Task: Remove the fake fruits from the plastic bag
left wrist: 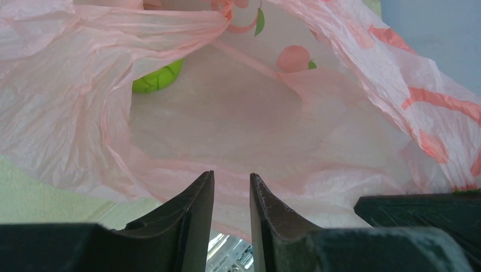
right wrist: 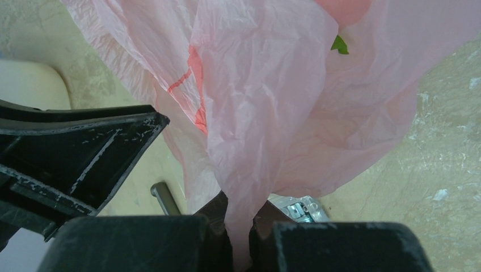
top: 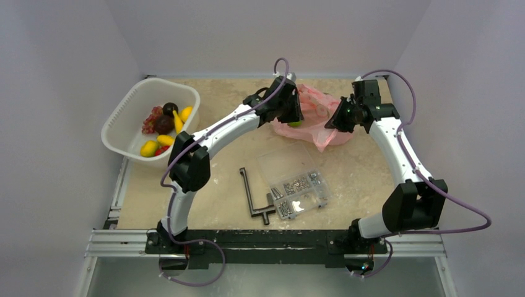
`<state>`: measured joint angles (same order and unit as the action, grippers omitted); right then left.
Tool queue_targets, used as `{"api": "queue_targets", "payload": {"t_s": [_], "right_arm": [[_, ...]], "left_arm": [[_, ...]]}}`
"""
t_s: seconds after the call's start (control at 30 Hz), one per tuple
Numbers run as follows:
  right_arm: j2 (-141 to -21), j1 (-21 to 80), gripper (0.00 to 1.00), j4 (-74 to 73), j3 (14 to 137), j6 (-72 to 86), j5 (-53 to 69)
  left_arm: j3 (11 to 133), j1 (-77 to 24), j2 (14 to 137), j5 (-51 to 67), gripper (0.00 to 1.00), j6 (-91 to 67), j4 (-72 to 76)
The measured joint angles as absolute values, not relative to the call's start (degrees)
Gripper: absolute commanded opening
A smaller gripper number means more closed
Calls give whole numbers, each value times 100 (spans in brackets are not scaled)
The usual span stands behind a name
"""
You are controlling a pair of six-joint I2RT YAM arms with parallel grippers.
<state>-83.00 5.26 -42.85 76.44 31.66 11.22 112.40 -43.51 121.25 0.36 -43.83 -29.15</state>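
Observation:
The pink plastic bag [top: 316,117] lies at the back middle of the table. My right gripper [top: 338,121] is shut on a fold of the bag [right wrist: 255,113], pinched between its fingertips [right wrist: 218,211], and holds it up. My left gripper [top: 292,115] is at the bag's left side. Its jaws [left wrist: 232,180] stand slightly apart and hold nothing, at the open mouth of the bag [left wrist: 238,119]. A green lime [left wrist: 159,78] lies inside the bag at the left and shows under the left gripper in the top view [top: 295,124]. Several fake fruits [top: 166,127] lie in the white basket [top: 127,108].
A clear compartment box [top: 300,189] with screws stands at the table's middle. A black T-shaped wrench [top: 254,199] lies to its left. In the right wrist view the left gripper's black body [right wrist: 74,153] is close on the left, and a metal handle [right wrist: 161,195] shows below the bag.

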Motion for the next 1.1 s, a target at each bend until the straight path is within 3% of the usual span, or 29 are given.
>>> {"api": "queue_targets", "payload": {"t_s": [0.13,0.5,0.9,1.1], "right_arm": [[-8331,526,0,-4250,7614,3164,1116],[-8497,526,0,-4136,7540,3138,1127],[-8595,532,0,-4123,7540,3079,1015],[-8608,532,0,-4121,7540,3074,998]], "left_arm": [[11284,-4351,12352,-93,46,-4206,-2685],[11968,-4351,13498,-655,42,-3583,-2290],[12278,-4351,13832,-1747,67,-3170,-2180],[12328,-4324,13858,-2134,73,-3225,-2178]]}}
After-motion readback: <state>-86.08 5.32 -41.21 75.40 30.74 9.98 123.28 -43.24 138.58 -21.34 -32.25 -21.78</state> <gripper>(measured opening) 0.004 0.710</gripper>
